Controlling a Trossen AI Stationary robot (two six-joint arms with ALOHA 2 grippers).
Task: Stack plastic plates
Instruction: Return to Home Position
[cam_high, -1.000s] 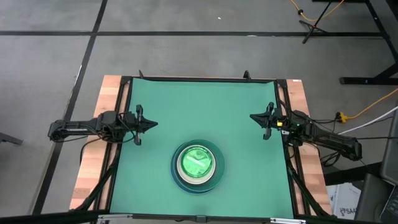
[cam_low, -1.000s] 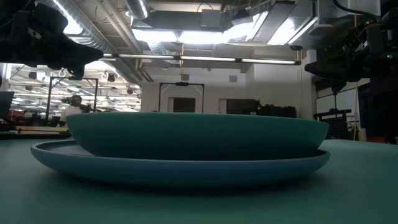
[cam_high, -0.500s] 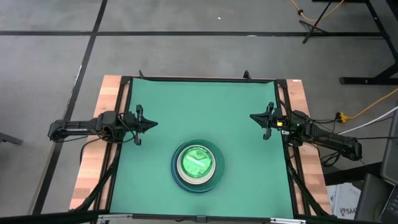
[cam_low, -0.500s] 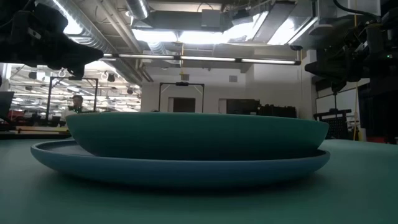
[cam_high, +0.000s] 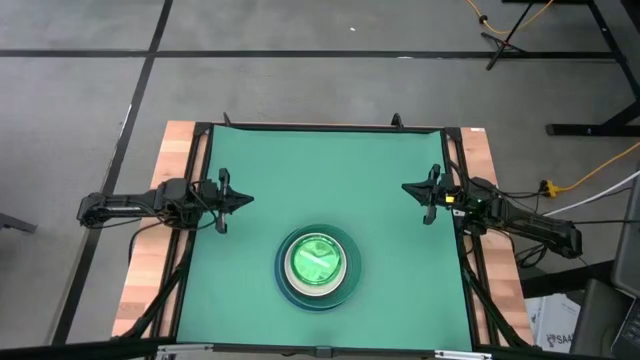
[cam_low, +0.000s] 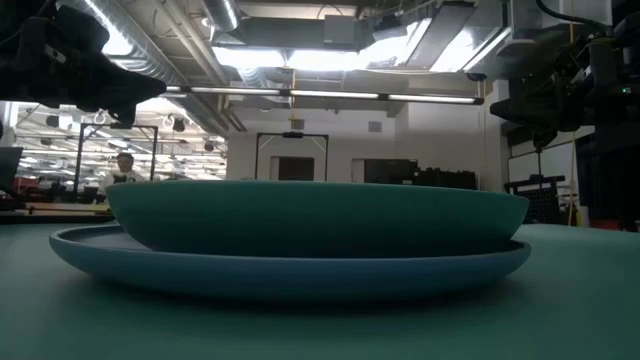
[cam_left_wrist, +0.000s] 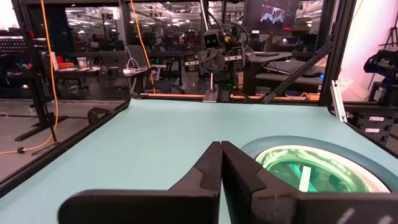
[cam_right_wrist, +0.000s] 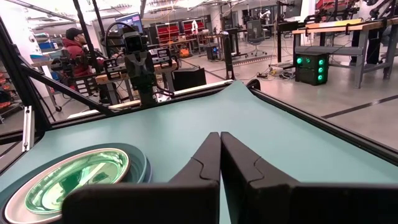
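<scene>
The plastic plates form one pile (cam_high: 318, 265) on the green mat, toward the table's near edge, in the middle. A light-blue large plate (cam_low: 290, 262) rests flat on the mat, a teal one (cam_low: 318, 214) sits in it, a white rim follows, and a translucent green small plate (cam_high: 318, 258) lies on top. The pile also shows in the left wrist view (cam_left_wrist: 314, 168) and the right wrist view (cam_right_wrist: 74, 177). My left gripper (cam_high: 244, 199) hovers at the mat's left edge, shut. My right gripper (cam_high: 408, 187) hovers at the right edge, shut. Both stand well apart from the pile.
The green mat (cam_high: 320, 165) lies bare between the two grippers and toward the far edge. A black frame (cam_high: 320, 127) borders the mat, with wooden table strips (cam_high: 150, 250) outside it. A person (cam_right_wrist: 76, 43) sits in the room beyond the table.
</scene>
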